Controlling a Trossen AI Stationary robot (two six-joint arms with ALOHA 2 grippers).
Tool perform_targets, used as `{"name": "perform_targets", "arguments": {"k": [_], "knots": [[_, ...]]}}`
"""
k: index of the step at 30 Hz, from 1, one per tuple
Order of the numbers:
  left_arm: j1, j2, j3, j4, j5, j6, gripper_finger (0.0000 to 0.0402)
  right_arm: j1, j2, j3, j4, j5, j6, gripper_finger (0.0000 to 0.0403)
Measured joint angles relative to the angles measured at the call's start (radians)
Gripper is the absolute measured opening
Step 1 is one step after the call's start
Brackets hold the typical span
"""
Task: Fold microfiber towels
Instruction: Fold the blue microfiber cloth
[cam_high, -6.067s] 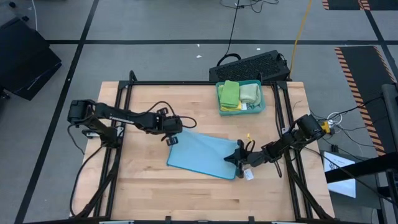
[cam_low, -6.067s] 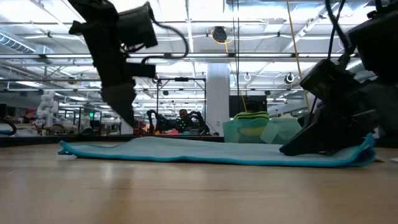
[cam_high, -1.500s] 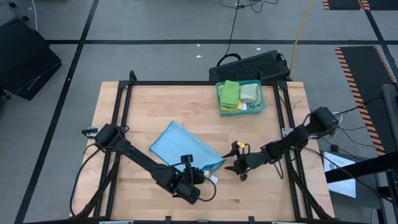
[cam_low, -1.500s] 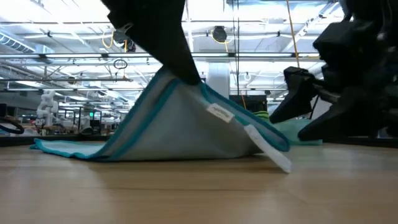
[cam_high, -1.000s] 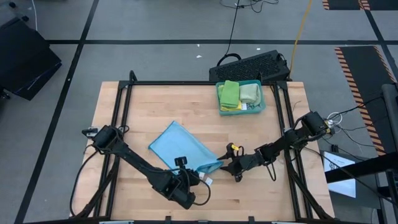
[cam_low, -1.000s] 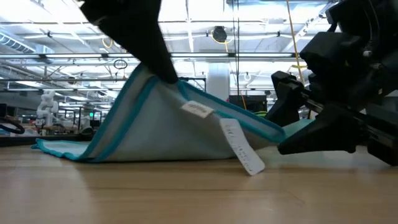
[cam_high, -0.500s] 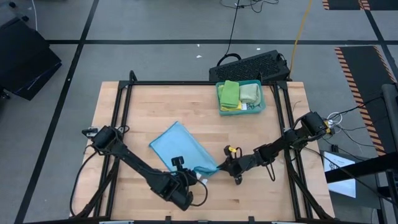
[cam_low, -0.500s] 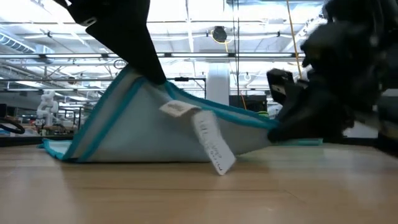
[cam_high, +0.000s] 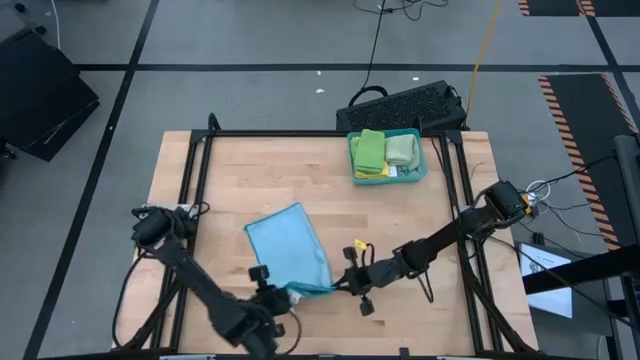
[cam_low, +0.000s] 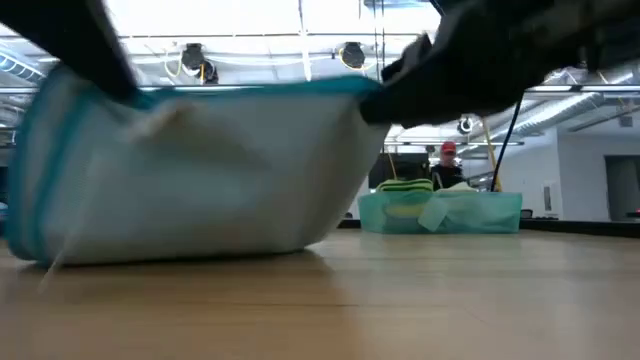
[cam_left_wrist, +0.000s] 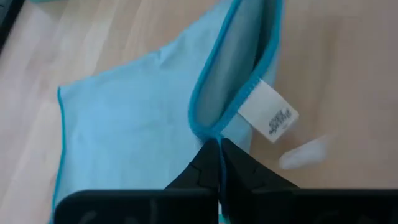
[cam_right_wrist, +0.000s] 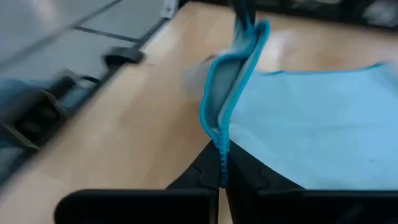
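The wooden table (cam_high: 250, 170) fills the middle of the high view, with the teal tray (cam_high: 421, 165) at its upper right holding the finished towels: bright green (cam_high: 370, 149), pale green (cam_high: 402, 150) and a sliver of yellow (cam_high: 372, 173) beneath.

The light blue towel (cam_high: 285, 250) lies at lower centre of the high view. Six seconds ago it was lying flat; now its near edge is lifted off the wood. In the low view that raised edge hangs as a broad pale curtain with teal trim (cam_low: 190, 170) across the left half of the frame, where a second ago it was only a low tent.

The left gripper (cam_high: 272, 297) sits at the lower centre of the high view, its jaws closed on the towel's hemmed corner, next to the white care label (cam_left_wrist: 269, 115) in the left wrist view. The right gripper (cam_high: 348, 282) is just right of it at the same edge; a second ago it stood open beside the cloth, and now its jaws are pinched on the folded hem, as the right wrist view shows.

So both arms now hold one edge between them. I judge the fold under way: the gripped edge seems ready to be carried across and laid down.
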Motion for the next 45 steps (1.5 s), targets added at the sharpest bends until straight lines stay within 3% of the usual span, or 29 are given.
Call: {"name": "perform_targets", "arguments": {"k": [5,12,19,23,33,36,41,45], "knots": [[-0.082,-0.002,0.000,-0.013,-0.061,-0.085,0.0004,-0.003,0.000,0.108,-0.182,-0.124,0.192,0.0008],[-0.168,-0.002,0.000,-0.175,-0.127,-0.291,0.0004,-0.020,0.000,0.179,-0.185,-0.119,0.187,0.0008],[-0.189,-0.002,0.000,-0.389,-0.176,-0.522,0.0007,-0.135,0.000,0.184,-0.157,-0.089,0.120,0.0005],[-0.156,-0.002,-0.010,-0.448,-0.176,-0.597,0.0005,-0.206,0.000,0.183,-0.165,-0.092,0.084,0.0003],[-0.025,-0.002,-0.126,-0.468,-0.113,-0.608,0.0007,-0.336,0.000,0.183,-0.260,-0.146,0.006,0.0004],[0.025,-0.002,-0.144,-0.484,-0.099,-0.590,0.0011,-0.367,0.000,0.183,-0.253,-0.146,-0.029,0.0004],[0.110,-0.002,-0.186,-0.475,0.010,-0.550,0.0005,-0.412,0.001,0.183,-0.242,-0.151,-0.064,0.0004],[0.145,-0.002,-0.207,-0.439,0.022,-0.500,0.0009,-0.440,0.052,0.183,-0.195,-0.226,-0.068,0.0004]]}}
